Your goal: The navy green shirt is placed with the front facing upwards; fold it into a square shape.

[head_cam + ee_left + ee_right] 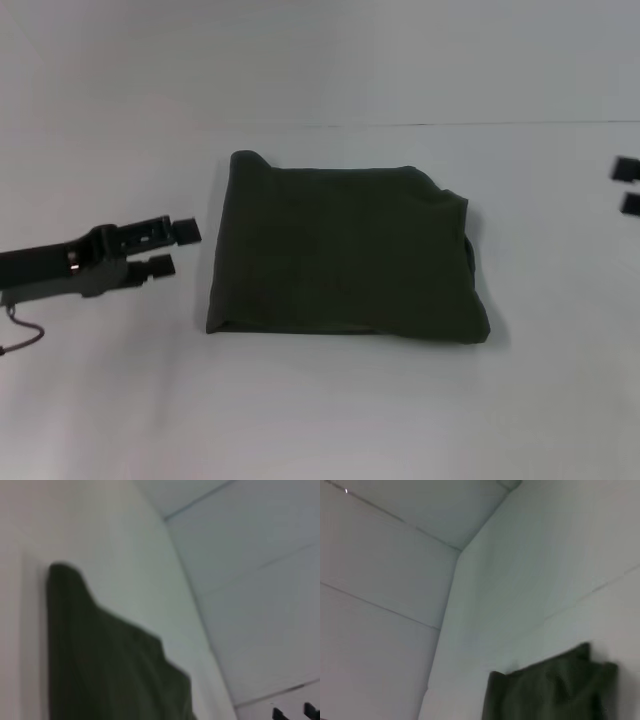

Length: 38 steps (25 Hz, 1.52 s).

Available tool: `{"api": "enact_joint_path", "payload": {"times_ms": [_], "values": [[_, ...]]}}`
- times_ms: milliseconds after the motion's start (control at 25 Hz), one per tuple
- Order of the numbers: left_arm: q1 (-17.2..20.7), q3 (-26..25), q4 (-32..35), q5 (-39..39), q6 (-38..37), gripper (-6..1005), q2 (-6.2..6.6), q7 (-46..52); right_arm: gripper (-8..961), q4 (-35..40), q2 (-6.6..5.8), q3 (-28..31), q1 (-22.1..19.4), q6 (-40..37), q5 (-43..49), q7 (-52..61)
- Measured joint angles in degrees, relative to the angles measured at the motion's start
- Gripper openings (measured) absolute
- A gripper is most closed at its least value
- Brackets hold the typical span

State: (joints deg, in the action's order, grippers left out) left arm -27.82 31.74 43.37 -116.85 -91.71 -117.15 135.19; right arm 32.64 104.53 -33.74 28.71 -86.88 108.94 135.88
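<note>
The navy green shirt (345, 250) lies folded into a rough square in the middle of the white table, plain side up, with no print showing. My left gripper (172, 246) hovers just off the shirt's left edge, open and holding nothing. At the far right edge of the head view, my right gripper (627, 186) shows only its two dark fingertips, spread apart and well away from the shirt. The left wrist view shows the shirt (110, 670) as a dark folded mass. A corner of the shirt (550, 690) also shows in the right wrist view.
The white table (320, 400) runs back to a pale wall (320, 60), with the table's far edge just behind the shirt. A thin cable (25, 335) loops under the left arm. The right gripper's tips (295, 712) show far off in the left wrist view.
</note>
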Motion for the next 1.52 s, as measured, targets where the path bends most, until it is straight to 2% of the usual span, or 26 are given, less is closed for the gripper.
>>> {"api": "enact_joint_path", "payload": {"times_ms": [160,360,560,920,1520], "values": [[0.2,0.0,0.2,-1.7,-0.5,937,0.09,4.8,760,0.0,-0.22,5.2,-5.8,-3.0,-0.1,-6.3],[0.0,1.0,-0.1,-1.8,0.2,937,-0.70,7.8,760,0.0,-0.01,8.6,-8.9,-3.8,0.2,-9.9],[-0.4,1.2,-1.0,-1.8,2.0,936,-1.33,8.4,760,-0.1,0.21,8.2,-8.7,-3.8,0.8,-10.4],[-0.5,1.2,-1.7,-3.4,2.6,937,-1.38,10.9,760,-0.2,0.50,7.8,-6.9,-3.6,2.1,-10.4],[-0.3,1.4,-1.9,-3.9,3.3,936,-1.49,10.8,759,-0.6,0.71,6.8,-6.8,-3.8,2.1,-9.9]]}}
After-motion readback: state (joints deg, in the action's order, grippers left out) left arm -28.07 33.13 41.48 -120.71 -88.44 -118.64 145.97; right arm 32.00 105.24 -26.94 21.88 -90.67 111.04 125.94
